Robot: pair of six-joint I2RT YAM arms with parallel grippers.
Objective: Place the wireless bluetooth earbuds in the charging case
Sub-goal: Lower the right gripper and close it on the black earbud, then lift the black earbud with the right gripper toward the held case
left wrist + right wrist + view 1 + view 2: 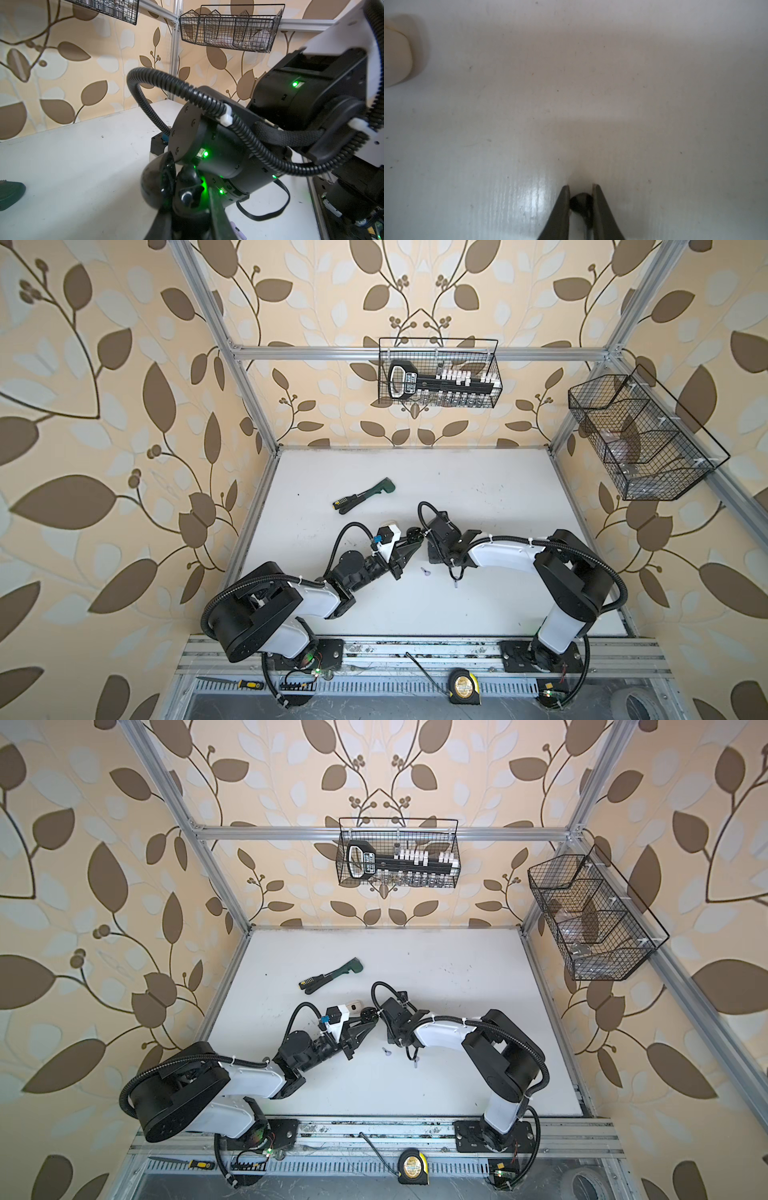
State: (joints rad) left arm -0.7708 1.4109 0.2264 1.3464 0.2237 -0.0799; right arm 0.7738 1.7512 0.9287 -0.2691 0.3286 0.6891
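Right fingers (560, 214) pinch a black earbud (580, 202) — left fingers (219, 220) clamp what looks like the black charging case (155, 182).

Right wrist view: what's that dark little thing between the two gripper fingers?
A black earbud sits between the right gripper's fingers, seemingly touching both. Only the right wrist view shows it; both top views hide it.
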